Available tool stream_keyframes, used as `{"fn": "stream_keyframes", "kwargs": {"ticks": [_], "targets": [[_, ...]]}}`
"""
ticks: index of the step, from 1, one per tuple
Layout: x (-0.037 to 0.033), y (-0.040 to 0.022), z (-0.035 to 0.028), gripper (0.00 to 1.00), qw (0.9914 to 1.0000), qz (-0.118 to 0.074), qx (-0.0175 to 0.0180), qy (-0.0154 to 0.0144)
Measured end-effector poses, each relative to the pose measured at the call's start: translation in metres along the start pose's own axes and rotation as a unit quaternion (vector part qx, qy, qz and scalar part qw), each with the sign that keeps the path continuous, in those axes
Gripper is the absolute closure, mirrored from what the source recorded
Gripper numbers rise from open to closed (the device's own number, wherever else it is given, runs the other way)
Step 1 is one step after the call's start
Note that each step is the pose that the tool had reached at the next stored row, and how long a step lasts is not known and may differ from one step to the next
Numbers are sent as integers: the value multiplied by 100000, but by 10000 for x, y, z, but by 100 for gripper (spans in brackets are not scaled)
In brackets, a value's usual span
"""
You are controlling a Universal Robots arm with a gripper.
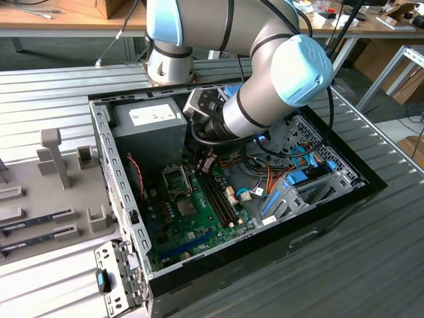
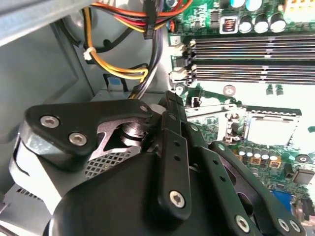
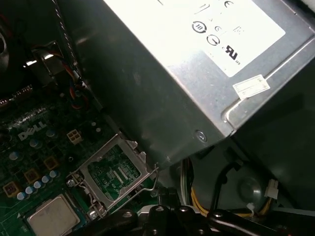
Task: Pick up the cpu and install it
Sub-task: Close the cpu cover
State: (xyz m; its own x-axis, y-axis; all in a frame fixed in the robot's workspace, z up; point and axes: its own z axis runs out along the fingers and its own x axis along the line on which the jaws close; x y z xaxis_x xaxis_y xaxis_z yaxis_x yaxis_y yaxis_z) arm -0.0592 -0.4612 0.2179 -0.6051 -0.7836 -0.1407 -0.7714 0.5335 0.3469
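Both wrist views show cpu [image 3: 51, 216] [image 2: 272, 130] seated in socket; pincer [image 2: 170, 105] state unclear.

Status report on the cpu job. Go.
Claw inside case, by power supply. Cpu lying flat on motherboard, clear of claw. Retention frame open beside it; nothing on top.

Lab: workbenches [image 1: 66, 26], opened computer case [image 1: 232, 192].

Glare-washed label, dim shadowed case interior
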Motion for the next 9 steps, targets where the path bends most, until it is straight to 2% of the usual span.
{"fn": "stream_keyframes", "kwargs": {"ticks": [1,2,3,9], "targets": [[0,1,0,89,100000,64,185,235],[-1,2,0,89,99977,430,1291,1643],[-1,2,1,89,99964,539,1637,2076],[-14,8,7,89,99956,608,1810,2290]]}}
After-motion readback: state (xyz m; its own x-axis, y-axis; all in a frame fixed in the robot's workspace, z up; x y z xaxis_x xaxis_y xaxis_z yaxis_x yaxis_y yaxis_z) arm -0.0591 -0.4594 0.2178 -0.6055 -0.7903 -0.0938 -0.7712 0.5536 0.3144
